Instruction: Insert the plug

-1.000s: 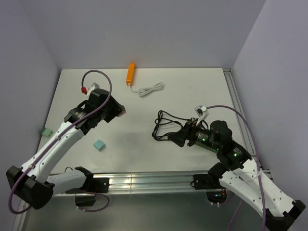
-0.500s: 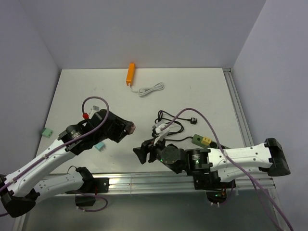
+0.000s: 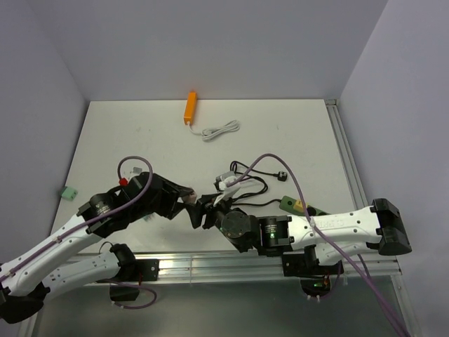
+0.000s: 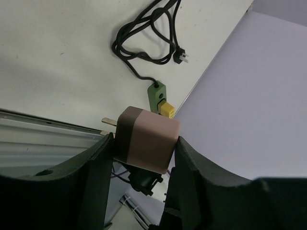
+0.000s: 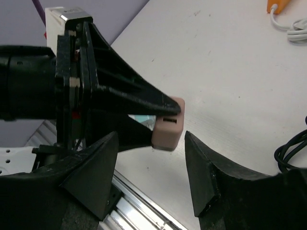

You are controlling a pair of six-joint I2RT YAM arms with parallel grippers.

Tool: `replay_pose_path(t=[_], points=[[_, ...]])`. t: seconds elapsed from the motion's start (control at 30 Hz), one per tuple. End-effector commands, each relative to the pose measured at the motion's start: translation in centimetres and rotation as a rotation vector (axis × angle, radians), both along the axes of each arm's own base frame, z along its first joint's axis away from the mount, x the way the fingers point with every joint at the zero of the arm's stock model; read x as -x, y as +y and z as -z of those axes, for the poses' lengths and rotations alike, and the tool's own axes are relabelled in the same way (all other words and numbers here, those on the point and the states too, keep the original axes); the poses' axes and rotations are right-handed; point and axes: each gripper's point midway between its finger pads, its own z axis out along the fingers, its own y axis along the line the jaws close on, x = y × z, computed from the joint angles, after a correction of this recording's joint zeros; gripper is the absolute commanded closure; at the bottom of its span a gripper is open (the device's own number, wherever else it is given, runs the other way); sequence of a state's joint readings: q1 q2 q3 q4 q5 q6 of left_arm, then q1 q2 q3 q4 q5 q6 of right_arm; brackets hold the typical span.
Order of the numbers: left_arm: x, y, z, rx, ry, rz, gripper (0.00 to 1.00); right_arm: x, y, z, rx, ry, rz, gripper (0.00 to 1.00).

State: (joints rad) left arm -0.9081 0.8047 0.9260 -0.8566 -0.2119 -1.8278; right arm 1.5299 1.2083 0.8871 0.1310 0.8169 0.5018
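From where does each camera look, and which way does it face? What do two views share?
Top external: fixed above, behind the robot, looking down at the table; left arm and right arm show, left pincer near right pincer.
Left wrist: on the left arm, looking along its fingers, shut on the brown charger plug; black cable beyond.
Right wrist: on the right arm, facing the left pincer; its open fingers frame the view.
Shared: both wrist views show the plug.
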Motion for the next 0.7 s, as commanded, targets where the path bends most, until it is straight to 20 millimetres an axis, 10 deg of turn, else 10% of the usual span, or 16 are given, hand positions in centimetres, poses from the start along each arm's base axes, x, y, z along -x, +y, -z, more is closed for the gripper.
replay_pose_path(t=[0.0, 0.67], points=[[0.4, -1.1, -0.8, 0.065, 0.01, 0.012, 1.0, -1.0, 1.1, -2.6, -0.103, 0.011, 0.026, 0.36], [1.2, -1.3, -2.0, 0.071, -0.018, 0.034, 1.0, -2.8, 1.9, 1.7, -0.053, 0.1, 0.052, 0.42]])
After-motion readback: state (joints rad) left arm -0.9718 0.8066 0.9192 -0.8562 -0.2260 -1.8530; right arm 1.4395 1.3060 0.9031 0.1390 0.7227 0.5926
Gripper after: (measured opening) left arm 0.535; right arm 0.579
